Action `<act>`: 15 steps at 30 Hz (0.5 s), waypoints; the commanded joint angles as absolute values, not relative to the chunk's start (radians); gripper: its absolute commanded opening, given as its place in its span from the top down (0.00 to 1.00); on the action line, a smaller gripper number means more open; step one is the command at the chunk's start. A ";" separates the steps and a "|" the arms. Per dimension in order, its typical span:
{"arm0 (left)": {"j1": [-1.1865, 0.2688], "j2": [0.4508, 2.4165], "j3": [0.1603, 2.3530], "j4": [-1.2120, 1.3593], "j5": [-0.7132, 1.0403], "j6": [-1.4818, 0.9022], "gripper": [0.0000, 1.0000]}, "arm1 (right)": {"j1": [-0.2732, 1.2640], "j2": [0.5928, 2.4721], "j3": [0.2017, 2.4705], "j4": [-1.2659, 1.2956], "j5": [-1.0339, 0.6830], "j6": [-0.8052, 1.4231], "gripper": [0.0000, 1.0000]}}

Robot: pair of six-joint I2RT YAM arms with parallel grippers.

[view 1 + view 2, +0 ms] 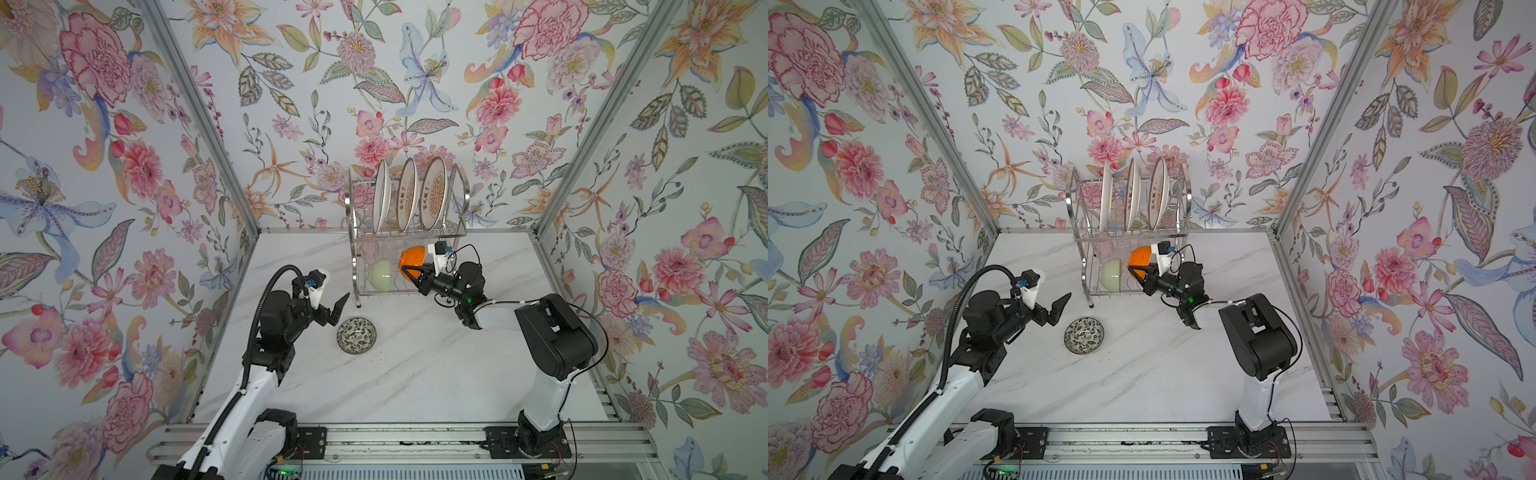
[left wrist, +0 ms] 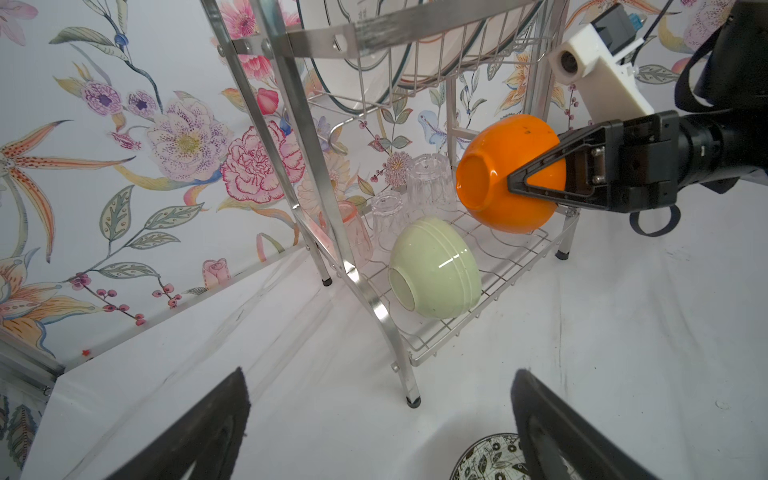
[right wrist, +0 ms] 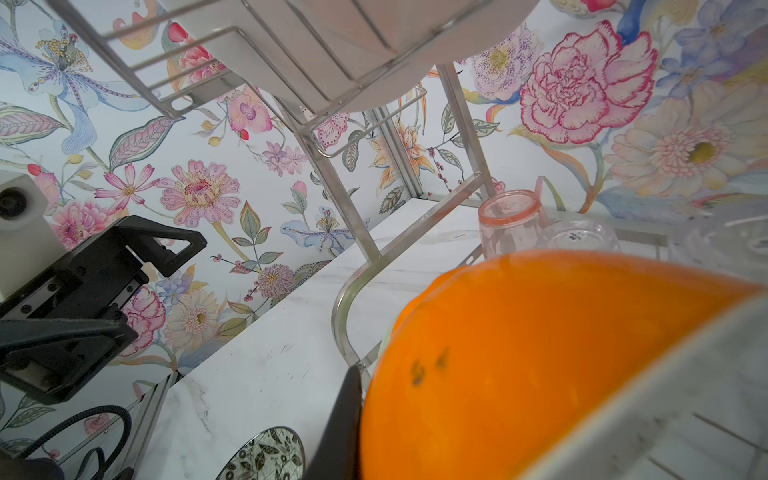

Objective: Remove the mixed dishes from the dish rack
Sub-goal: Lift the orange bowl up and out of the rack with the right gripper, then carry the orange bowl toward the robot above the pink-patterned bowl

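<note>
The silver dish rack (image 1: 357, 266) stands at the back of the table. Three white plates (image 1: 432, 193) stand upright in its upper tier. My right gripper (image 1: 408, 272) is shut on the rim of the orange bowl (image 2: 498, 166), which is tipped on its side in the air above the right end of the lower tier. A green bowl (image 2: 436, 270) lies on its side beside it, with a pink cup (image 2: 359, 237) and clear cups (image 2: 430, 183) upside down behind. My left gripper (image 1: 337, 311) hangs open and holds nothing, left of the rack, high above the table, where a patterned bowl (image 1: 356, 335) stands.
Floral walls close in the white marble table (image 1: 415, 374) on three sides. The rack's front left leg (image 2: 411, 399) stands close ahead of my left gripper. A metal rail (image 1: 395, 444) with both arm bases runs along the front edge.
</note>
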State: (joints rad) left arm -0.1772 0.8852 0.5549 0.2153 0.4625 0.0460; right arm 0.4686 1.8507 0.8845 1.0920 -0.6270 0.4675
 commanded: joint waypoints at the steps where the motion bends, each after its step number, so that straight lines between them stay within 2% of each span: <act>1: -0.177 0.870 0.603 0.253 0.439 0.016 0.01 | 0.469 1.782 0.840 1.146 -0.604 0.411 1.00; 7: -0.175 0.859 0.649 0.241 0.394 -0.010 0.00 | 0.490 1.667 0.780 1.004 -0.588 0.289 1.00; 15: -0.135 0.876 0.706 0.209 0.364 -0.039 0.01 | 0.557 1.521 0.825 0.625 -0.561 0.005 1.00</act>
